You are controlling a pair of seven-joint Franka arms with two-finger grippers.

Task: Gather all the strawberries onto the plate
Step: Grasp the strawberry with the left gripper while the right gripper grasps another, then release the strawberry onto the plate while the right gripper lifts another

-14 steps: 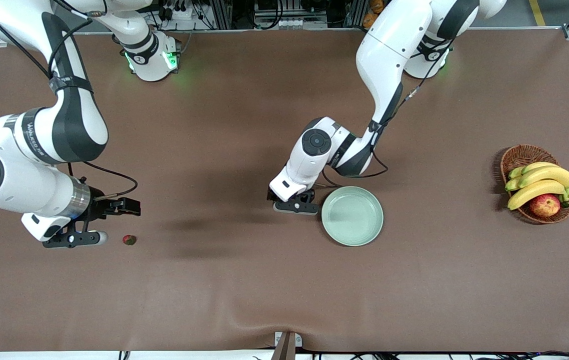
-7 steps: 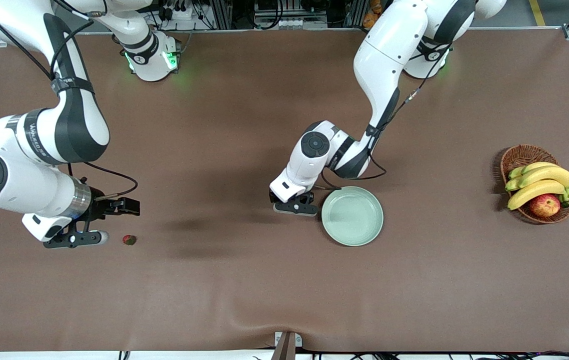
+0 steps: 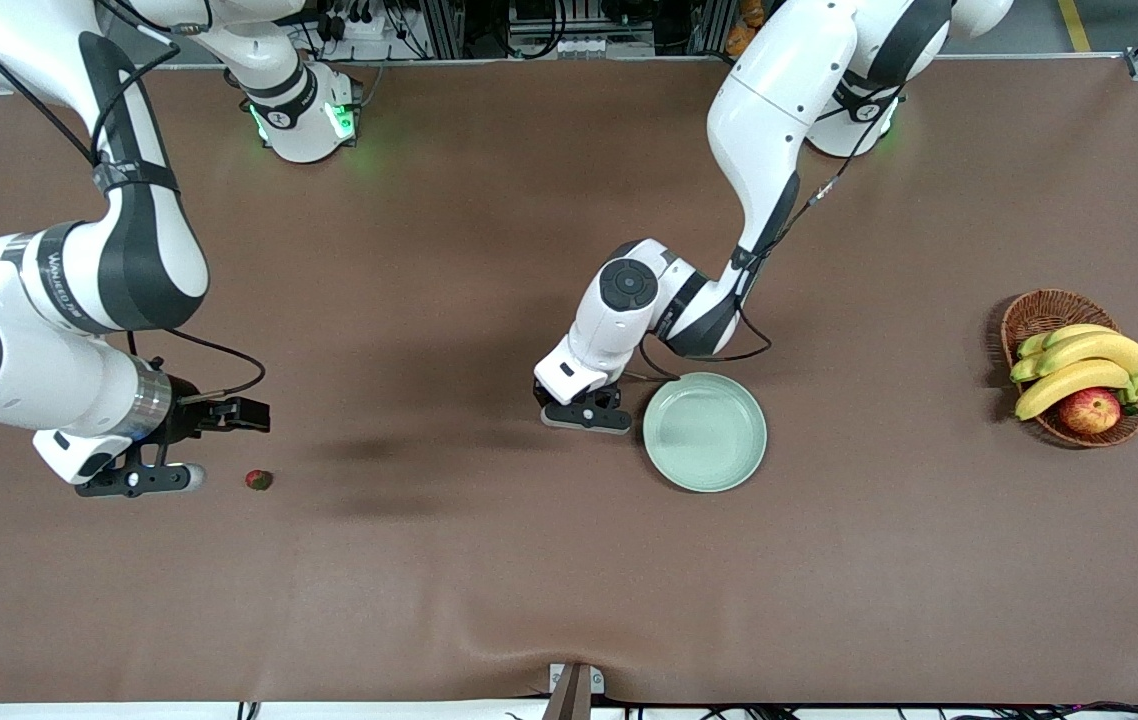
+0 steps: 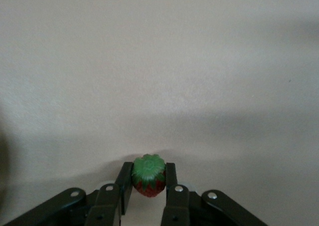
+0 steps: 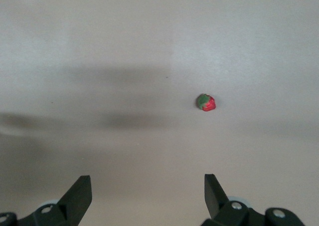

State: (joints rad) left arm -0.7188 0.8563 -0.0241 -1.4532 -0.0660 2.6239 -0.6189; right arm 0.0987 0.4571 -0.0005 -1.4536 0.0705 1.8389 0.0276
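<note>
A: Front view. Progress? Nearest first.
B: Berry (image 3: 259, 480) on the cloth near the right arm's end, untouched. Right gripper (image 3: 191, 448) just beside it, fingers spread wide, empty.
A: Plate (image 3: 705, 432)?
B: Mid-table, bare. Nothing delivered yet.
A: Left gripper (image 3: 584, 412)?
B: Low, just beside the plate, pinching a second berry (image 4: 148, 175). Third berry unseen.
A: Surface, room?
B: Brown cloth (image 3: 569, 580), a wrinkle at the near edge. Basket (image 3: 1072, 366) of fruit toward the left arm's end. Racks and cables farther off.

Glossy plate (image 3: 705, 431); matt tablecloth (image 3: 489, 560); woven wicker basket (image 3: 1037, 312).
</note>
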